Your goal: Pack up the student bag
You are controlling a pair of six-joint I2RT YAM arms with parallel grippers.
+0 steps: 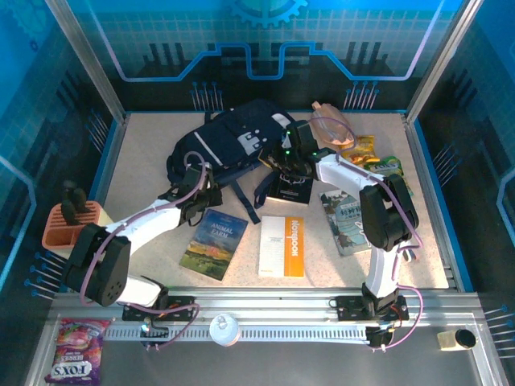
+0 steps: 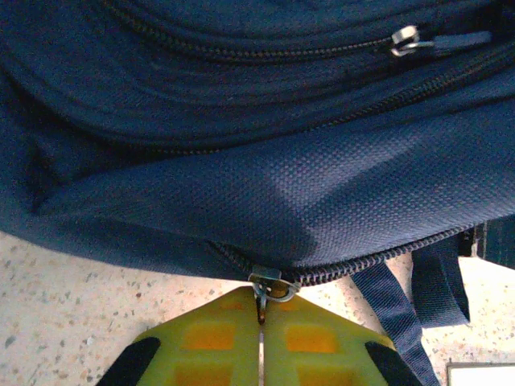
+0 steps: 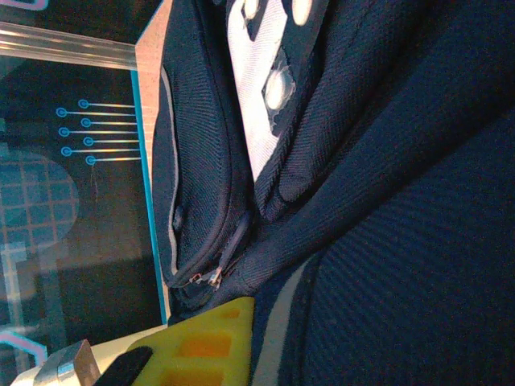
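The student bag (image 1: 229, 141) lies on the counter (image 1: 145, 153), near its far edge. My left end effector (image 2: 261, 322) is clamped on the zip pull (image 2: 269, 285). My right end effector (image 1: 290, 153) is closed on bag fabric. Risk: an off-line pull could slip the small tab free or drag the bag.

Robot lab cell. Aluminium-framed blue circuit-print wall panels (image 1: 265, 36) enclose a speckled beige tabletop (image 2: 80, 322) under the jaws of the left gripper (image 2: 261, 314).
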